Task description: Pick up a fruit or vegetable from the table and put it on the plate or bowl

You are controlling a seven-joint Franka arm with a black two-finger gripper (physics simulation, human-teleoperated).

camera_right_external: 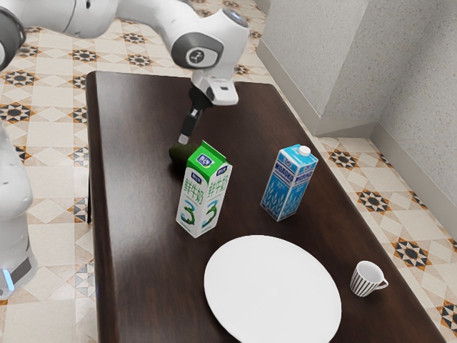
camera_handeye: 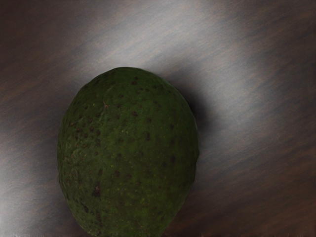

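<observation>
Dark green and finely pebbled, the oval avocado [camera_right_external: 178, 152] lies on the dark brown wooden table [camera_right_external: 136, 236], a little above and left of the middle of the exterior view. Only its upper left part shows there, because the tall green-and-white milk carton [camera_right_external: 203, 189] stands upright in front of it and hides the rest. In the wrist view the avocado [camera_handeye: 128, 153] sits directly under the hand, its skin speckled with darker dots, with the grained table [camera_handeye: 247, 74] around it and a soft shadow beside it.

The black tool [camera_right_external: 184, 136] hangs just above the avocado, tilted, with its tip pointing down at the fruit. I cannot tell whether it is open or closed, nor whether it touches the skin. The white jointed robot arm [camera_right_external: 143, 21] carries it, coming in from the upper left of the exterior view.

Right of the green carton, and apart from it, stands a blue-and-white carton with a round white cap [camera_right_external: 288, 182], also upright. Nearer the lower edge of the frame lies a large round white plate [camera_right_external: 272, 289], flat on the table and well apart from the avocado, with the green carton between them. Just beside the plate, toward the lower right, sits a small white cup with dark vertical stripes and a handle [camera_right_external: 367, 278]. Beyond the table a patterned tiled floor [camera_right_external: 50, 93] and a pale speckled wall [camera_right_external: 343, 50] show.
</observation>
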